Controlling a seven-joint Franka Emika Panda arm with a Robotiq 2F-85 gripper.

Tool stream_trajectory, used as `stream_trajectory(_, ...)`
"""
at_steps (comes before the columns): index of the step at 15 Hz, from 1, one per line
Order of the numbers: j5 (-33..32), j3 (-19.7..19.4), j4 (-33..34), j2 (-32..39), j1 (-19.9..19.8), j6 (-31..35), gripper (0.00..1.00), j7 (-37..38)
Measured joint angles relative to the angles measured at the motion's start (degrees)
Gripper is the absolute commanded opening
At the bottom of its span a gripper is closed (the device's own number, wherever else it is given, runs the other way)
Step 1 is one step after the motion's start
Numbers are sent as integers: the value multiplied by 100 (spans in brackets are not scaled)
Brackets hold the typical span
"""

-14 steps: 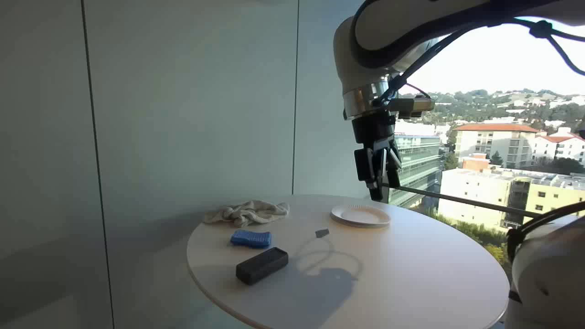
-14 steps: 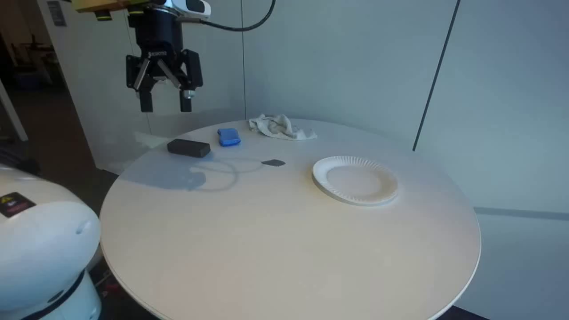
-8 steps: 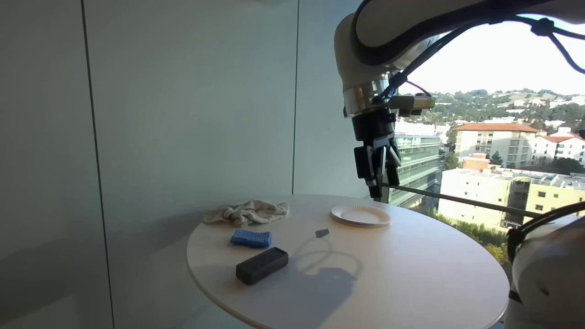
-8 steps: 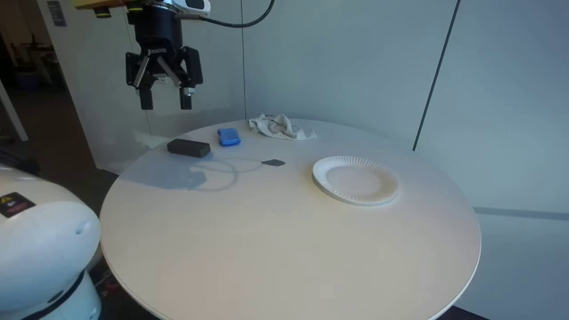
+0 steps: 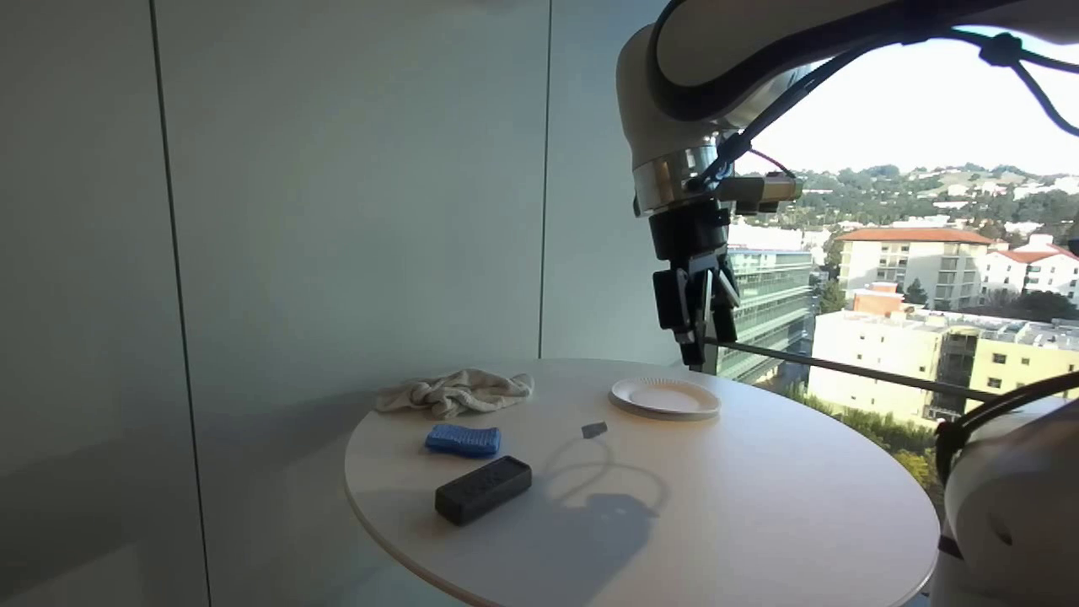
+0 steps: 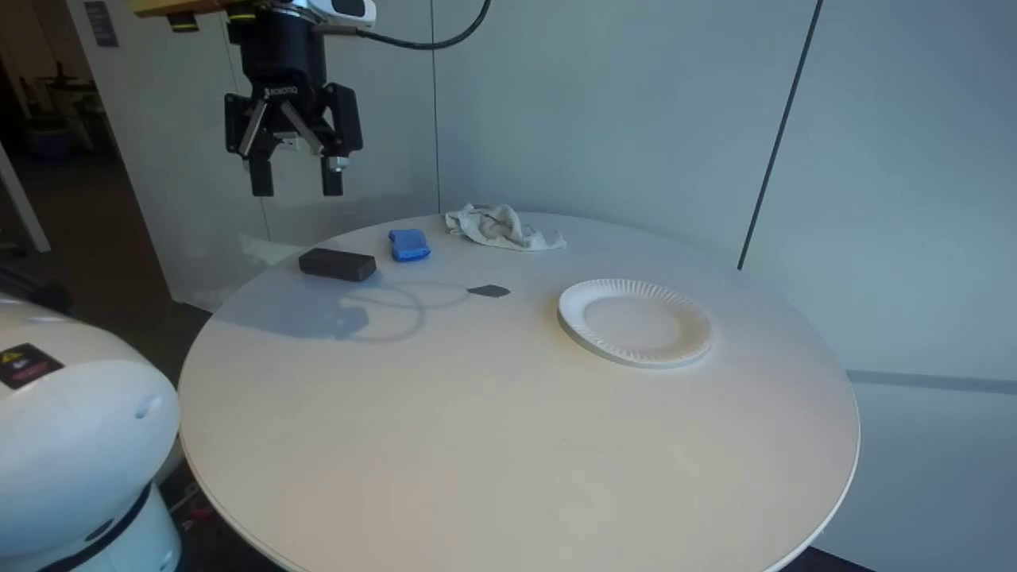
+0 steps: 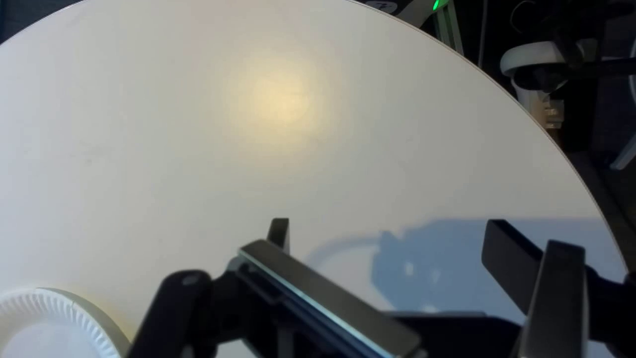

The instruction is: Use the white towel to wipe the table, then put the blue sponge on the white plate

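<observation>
The gripper (image 6: 297,189) hangs above the bench (image 6: 516,445), pointing down, its jaws standing wide apart. In an exterior view the towel (image 6: 494,226) lies lower than the gripper and off to its right: an off-white cloth rumpled into a loose heap, soft folds twisting over its middle, one thin end spread flat. Also below the gripper's level, between the towel and a dark box (image 5: 484,491) and apart from both, sits the sponge (image 5: 464,441), strong blue, its upper face marked with fine ridges. The plate (image 6: 636,322), in an exterior view below the gripper and farthest to its right, is round and white, flat in the middle, with a fluted rim; part of that rim shows left of the gripper in the wrist view.
</observation>
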Motion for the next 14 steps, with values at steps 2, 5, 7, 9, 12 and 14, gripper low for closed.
stream_trajectory(2, 0, -4, -9, 2, 0, 0, 100, 1)
stream_trajectory(5, -2, -7, 16, 51, 6, 119, 100, 3)
stream_trajectory(7, -121, -7, 129, 145, 6, 269, 100, 32)
stream_trajectory(9, -455, -16, 306, 284, -40, 338, 100, 142)
stream_trajectory(12, -1066, -46, 641, 493, -140, 381, 100, 209)
stream_trajectory(14, -1354, -120, 859, 619, -149, 597, 100, 198)
